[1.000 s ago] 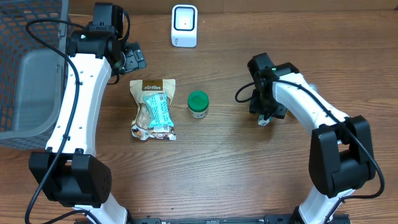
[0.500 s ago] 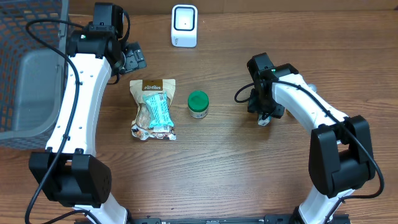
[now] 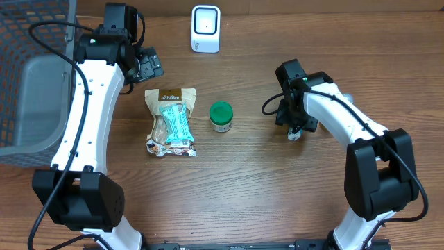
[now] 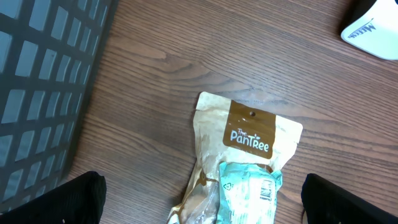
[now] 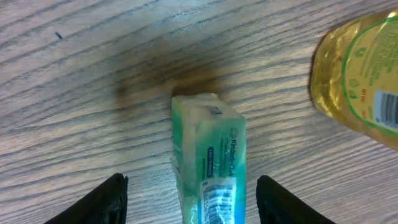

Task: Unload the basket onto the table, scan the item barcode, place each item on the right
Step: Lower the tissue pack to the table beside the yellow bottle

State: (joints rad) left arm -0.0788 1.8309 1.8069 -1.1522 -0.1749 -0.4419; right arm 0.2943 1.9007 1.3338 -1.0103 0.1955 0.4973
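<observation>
A wooden table (image 3: pixel 243 187) before me holds a grey mesh basket (image 3: pixel 28 83) at my far left, a tan snack pouch (image 3: pixel 171 121) lying flat, and a green-lidded jar (image 3: pixel 221 116) just beside it.

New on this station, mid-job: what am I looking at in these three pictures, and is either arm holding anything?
Two white robot arms work at a wooden table. The overhead picture looks down on both; the other two come from a camera on each wrist. In view: a wire basket, a white scanner, a PanTree pouch and a green-lidded jar. The left gripper hangs near the pouch, jaws wide open, holding nothing. The right gripper straddles a small green pack bearing a barcode, jaws open either side, not gripping. A yellow bottle is close by.
</observation>
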